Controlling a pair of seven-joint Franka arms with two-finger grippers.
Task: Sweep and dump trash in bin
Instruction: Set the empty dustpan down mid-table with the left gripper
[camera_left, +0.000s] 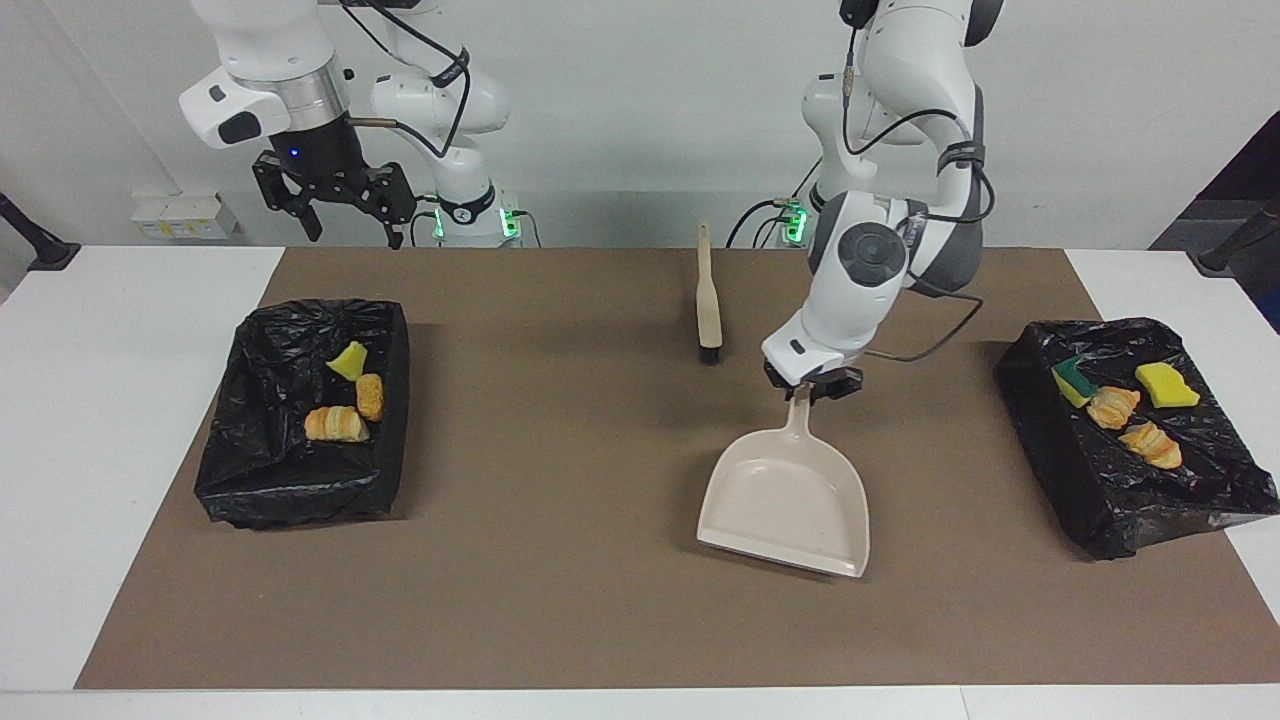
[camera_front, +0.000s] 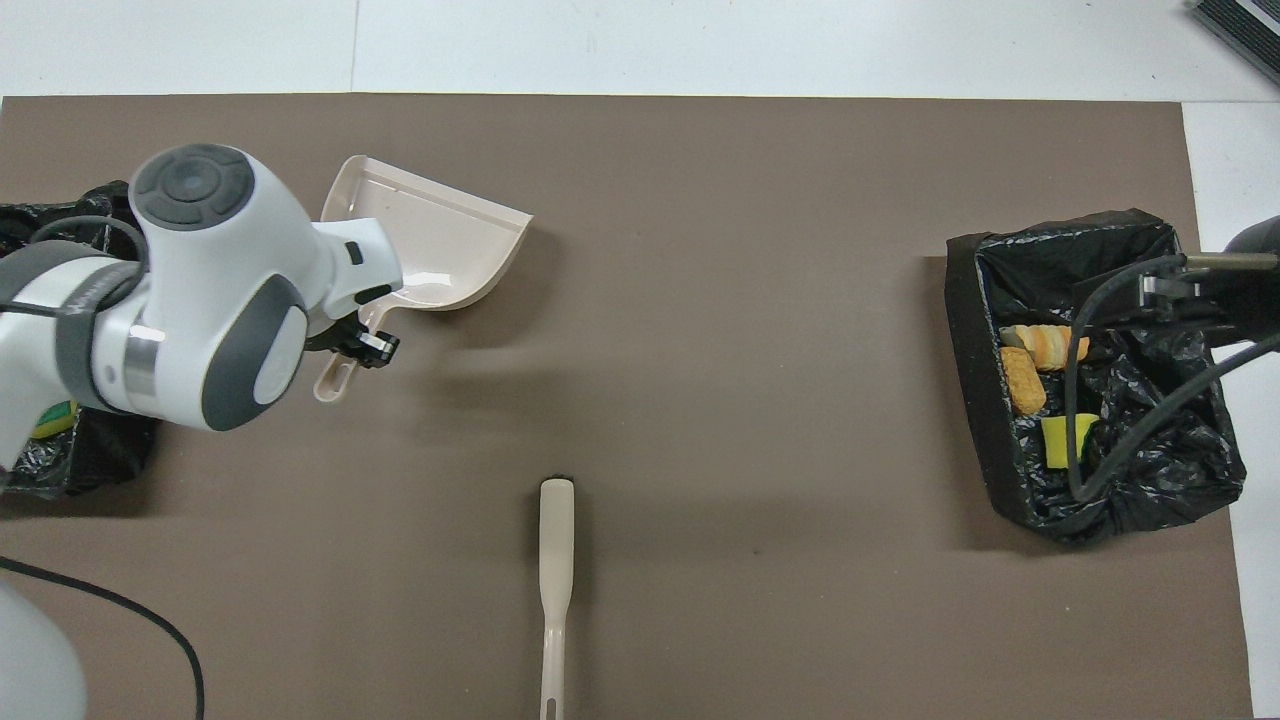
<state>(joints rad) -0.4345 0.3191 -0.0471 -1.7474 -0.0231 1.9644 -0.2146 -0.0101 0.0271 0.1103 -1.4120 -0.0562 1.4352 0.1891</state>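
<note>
Here, left gripper (camera_left: 812, 388) clamps dustpan (camera_left: 785, 505) handle — aloft.

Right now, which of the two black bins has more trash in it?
The bin at the left arm's end of the table: it holds four pieces, two sponges and two pastries. The bin at the right arm's end holds three, one yellow sponge chunk and two pastries.

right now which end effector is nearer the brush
Left. The left end effector holds the dustpan handle just beside the brush; the right end effector hangs open near its bin.
</note>
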